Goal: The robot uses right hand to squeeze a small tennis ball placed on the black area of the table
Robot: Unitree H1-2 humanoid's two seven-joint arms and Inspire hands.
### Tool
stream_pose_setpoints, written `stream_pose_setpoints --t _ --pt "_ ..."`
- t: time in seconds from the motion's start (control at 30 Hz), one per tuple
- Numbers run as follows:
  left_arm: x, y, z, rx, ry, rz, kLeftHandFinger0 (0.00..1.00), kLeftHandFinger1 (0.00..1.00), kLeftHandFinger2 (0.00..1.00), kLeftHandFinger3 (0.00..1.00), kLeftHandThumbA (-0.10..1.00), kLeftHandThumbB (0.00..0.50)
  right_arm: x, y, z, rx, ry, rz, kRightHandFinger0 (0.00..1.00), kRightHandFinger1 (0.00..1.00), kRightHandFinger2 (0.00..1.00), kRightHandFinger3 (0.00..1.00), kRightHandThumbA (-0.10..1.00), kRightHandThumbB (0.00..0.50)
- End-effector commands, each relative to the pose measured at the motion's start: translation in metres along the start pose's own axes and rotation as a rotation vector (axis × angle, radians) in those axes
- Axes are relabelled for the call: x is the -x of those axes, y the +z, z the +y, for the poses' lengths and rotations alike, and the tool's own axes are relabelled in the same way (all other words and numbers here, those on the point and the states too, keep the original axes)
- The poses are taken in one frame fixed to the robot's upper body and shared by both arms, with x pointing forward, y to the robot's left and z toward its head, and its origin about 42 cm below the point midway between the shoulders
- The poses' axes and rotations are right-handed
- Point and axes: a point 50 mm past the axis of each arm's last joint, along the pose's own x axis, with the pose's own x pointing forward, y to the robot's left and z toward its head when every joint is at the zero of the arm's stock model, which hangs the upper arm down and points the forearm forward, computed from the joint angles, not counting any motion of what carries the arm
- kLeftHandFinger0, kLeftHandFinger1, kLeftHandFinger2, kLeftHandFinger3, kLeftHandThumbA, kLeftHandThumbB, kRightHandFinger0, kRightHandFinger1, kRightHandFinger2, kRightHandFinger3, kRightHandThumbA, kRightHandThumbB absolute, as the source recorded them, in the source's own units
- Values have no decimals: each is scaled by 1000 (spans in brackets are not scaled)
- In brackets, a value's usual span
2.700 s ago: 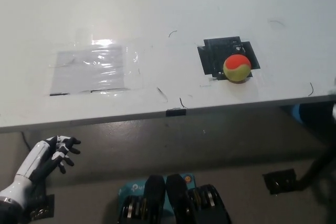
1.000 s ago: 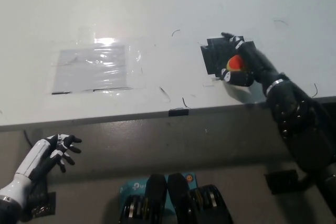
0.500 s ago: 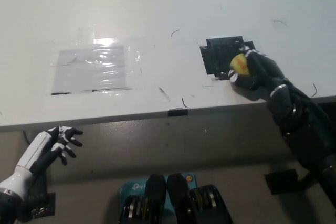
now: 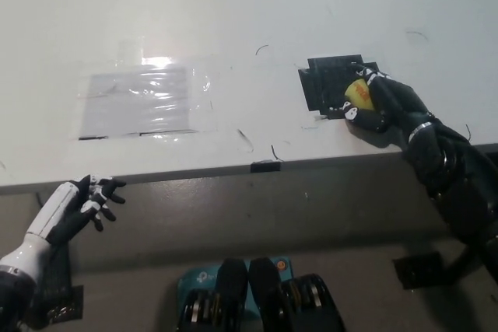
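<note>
The black right robot hand (image 4: 380, 104) is wrapped around the small tennis ball (image 4: 358, 92), which sits on the black area (image 4: 320, 81) of the white tabletop (image 4: 233, 21). A large part of the yellow ball peeks out (the rest is hidden by the fingers). This looks like the squeeze step. Next, the hand likely needs to press harder without rolling the ball off the patch. The white left robot hand (image 4: 78, 207) rests below the tabletop edge, fingers spread, holding nothing.
</note>
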Motion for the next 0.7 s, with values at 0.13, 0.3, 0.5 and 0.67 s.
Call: stream_pose_setpoints --t 0.13,0.3,0.5,0.67 --pt "-8 12 17 -41 10 -67 334 406 540 615 931 77 9 5 49 226 222 -25 140 296 605 1000 92 234" --pt "-8 10 18 -20 12 -72 331 404 526 598 908 93 16 -2 58 322 103 -98 0 62 358 923 -100 6" --pt "-9 8 19 -35 7 -76 298 377 504 578 943 102 19 -6 62 359 22 -152 0 228 558 41 -100 0" --pt "-9 5 20 -30 12 -74 306 390 513 579 957 121 21 -8 62 340 -86 -154 0 173 470 207 -100 0"
